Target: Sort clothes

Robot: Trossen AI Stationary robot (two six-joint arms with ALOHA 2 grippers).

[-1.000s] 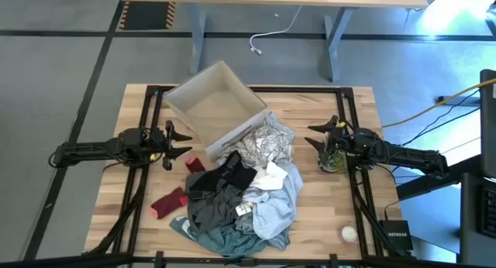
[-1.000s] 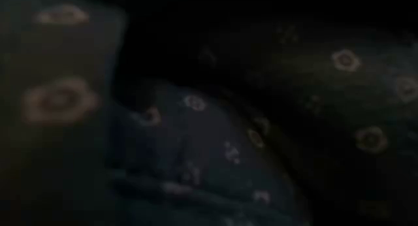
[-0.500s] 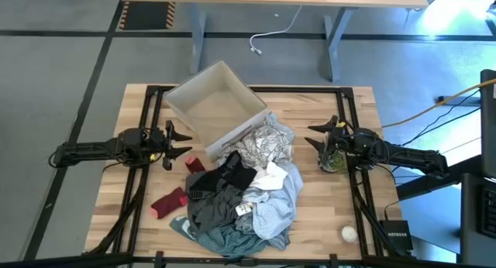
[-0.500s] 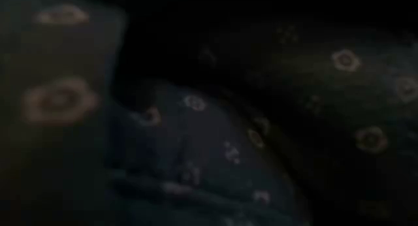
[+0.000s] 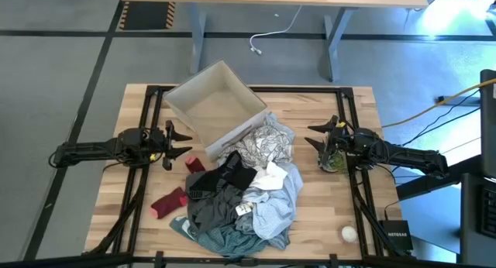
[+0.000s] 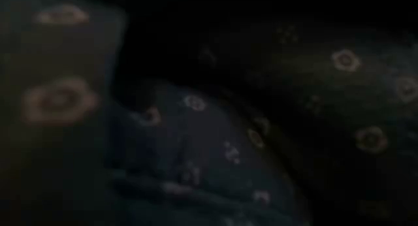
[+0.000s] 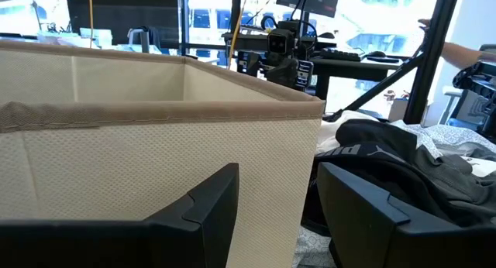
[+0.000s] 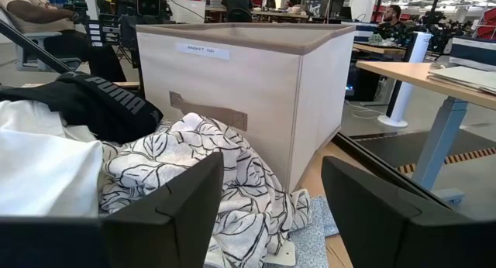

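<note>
Hovering at the table's left side, the left gripper [image 5: 180,145] has its jaws spread wide, grasping nothing, just beside the beige fabric box [image 5: 215,107]. Opposite, the right gripper [image 5: 320,140] waits with jaws likewise parted and empty, facing the heap of soft clothes [image 5: 242,189]: white leaf-patterned cloth, black, grey, teal and light blue garments piled mid-table against the box. Dark red socks [image 5: 169,201] lie beside the heap on the pale wooden table [image 5: 310,214]. Beyond stand desks on grey floor.
</note>
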